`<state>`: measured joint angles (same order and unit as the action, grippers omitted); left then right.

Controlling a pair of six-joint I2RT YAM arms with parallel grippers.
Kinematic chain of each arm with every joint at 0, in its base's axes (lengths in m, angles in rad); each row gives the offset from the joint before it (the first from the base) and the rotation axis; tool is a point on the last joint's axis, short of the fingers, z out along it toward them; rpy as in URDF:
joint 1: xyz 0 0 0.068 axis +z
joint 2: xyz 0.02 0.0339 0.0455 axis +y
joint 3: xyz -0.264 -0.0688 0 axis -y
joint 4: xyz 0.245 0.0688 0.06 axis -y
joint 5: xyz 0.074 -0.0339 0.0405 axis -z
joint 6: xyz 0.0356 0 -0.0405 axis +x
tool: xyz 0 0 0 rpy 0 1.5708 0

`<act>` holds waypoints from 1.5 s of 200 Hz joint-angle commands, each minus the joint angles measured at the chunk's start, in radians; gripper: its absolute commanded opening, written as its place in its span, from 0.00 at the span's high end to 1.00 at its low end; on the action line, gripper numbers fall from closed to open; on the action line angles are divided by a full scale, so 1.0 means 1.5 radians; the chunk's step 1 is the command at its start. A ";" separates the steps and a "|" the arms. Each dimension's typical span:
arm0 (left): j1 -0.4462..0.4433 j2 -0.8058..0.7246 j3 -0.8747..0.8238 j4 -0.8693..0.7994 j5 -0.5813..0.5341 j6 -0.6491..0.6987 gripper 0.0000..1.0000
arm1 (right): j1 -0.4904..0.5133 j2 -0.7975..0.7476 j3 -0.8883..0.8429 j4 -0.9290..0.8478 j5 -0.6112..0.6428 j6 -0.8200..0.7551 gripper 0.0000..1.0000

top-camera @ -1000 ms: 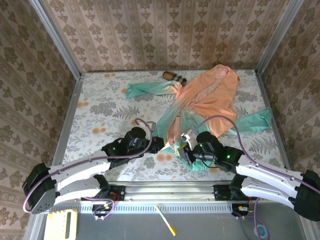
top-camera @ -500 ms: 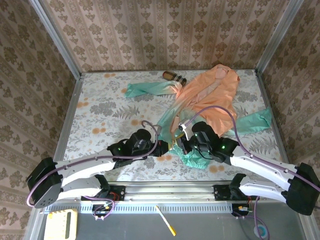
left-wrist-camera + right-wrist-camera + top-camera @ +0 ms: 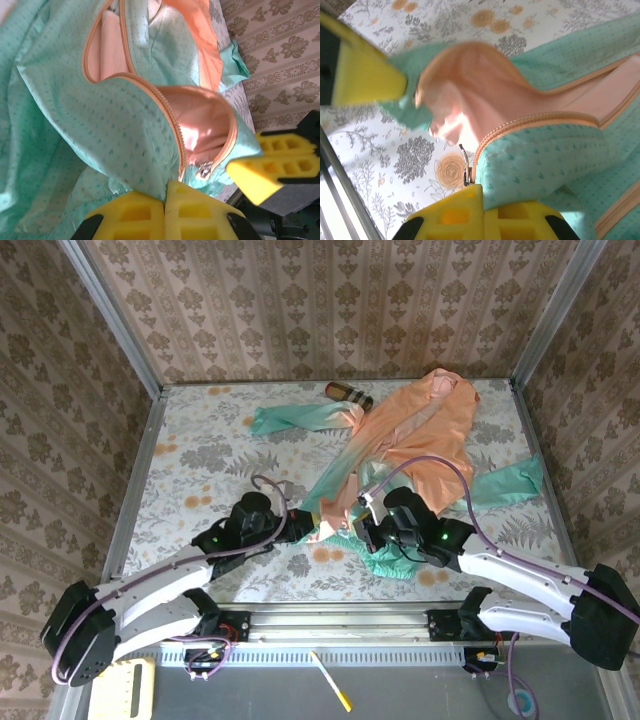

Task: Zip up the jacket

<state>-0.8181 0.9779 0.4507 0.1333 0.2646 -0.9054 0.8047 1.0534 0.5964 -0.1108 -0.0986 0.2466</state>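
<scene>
In the top view, the left arm stretches from the near edge over the flower-printed counter (image 3: 200,455). Its left tool (image 3: 303,528) reaches the mint-green hem of the jacket (image 3: 420,430) near the front middle. Just beside it to the right, the right tool (image 3: 365,535) meets the same hem.

The jacket runs from there up to the far right corner, where its peach upper part lies crumpled. One mint sleeve end (image 3: 275,420) stretches left along the far side, and the other (image 3: 510,483) points right. A brown striped cylinder (image 3: 348,394) lies just beside the far sleeve.

In the left wrist view, the left tool (image 3: 165,195) has its yellow pads pressed together on the dotted mint hem. Above them a peach zipper track curves around a pink-lined opening. A small metal zipper pull (image 3: 202,170) hangs just right of the pads, and one yellow finger (image 3: 265,172) of the right tool is close by.

In the right wrist view, a blurred yellow finger (image 3: 362,70) of the left tool is at the upper left, against a mint corner. Lower down, the right tool (image 3: 482,200) is clamped on the hem beside the zipper track, with the pull just above its pads.
</scene>
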 commanded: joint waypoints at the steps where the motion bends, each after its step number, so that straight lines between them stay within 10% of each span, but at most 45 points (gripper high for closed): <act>1: 0.023 0.005 0.040 0.018 0.057 0.062 1.00 | -0.001 -0.020 -0.022 0.017 -0.032 0.011 1.00; 67: 0.004 0.071 0.090 -0.031 0.146 0.108 1.00 | 0.001 -0.069 -0.059 0.075 0.022 0.050 1.00; 123: -0.049 0.010 0.007 -0.031 0.072 0.087 1.00 | -0.008 -0.009 -0.011 0.054 0.065 -0.015 1.00; 238: -0.068 0.067 0.028 0.026 -0.059 0.032 1.00 | -0.011 0.071 -0.014 0.147 -0.151 -0.124 1.00; 300: -0.125 0.118 0.062 -0.006 -0.075 0.037 1.00 | -0.013 0.099 -0.006 0.150 -0.051 -0.095 1.00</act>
<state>-0.9630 1.1595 0.5163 0.1360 0.1909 -0.8448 0.7910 1.1790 0.5556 0.0959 -0.2554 0.0925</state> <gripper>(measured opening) 0.045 0.043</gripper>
